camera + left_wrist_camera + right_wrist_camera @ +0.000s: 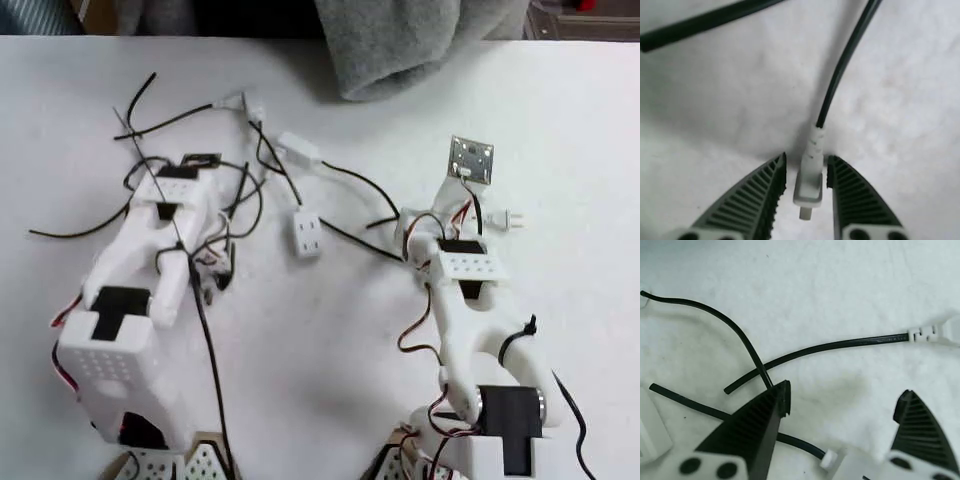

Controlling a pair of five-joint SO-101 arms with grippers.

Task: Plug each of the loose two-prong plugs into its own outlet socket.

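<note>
A white two-prong plug (808,187) on a black cord lies between my left gripper's (806,180) ribbed fingers (765,192). A thin gap shows on each side of it, so the gripper is open. In the high view that gripper (213,275) sits among tangled cords at the left. A white outlet socket (307,233) lies mid-table, and another white plug (511,220) lies at the right. My right gripper (842,407) is open over black cords, with nothing between its fingers. A white plug end (935,332) lies beyond it.
Black cords (150,120) sprawl across the back left of the table. A white connector block (298,148) lies further back. Grey cloth (400,40) hangs over the far edge. The front middle of the table is bare.
</note>
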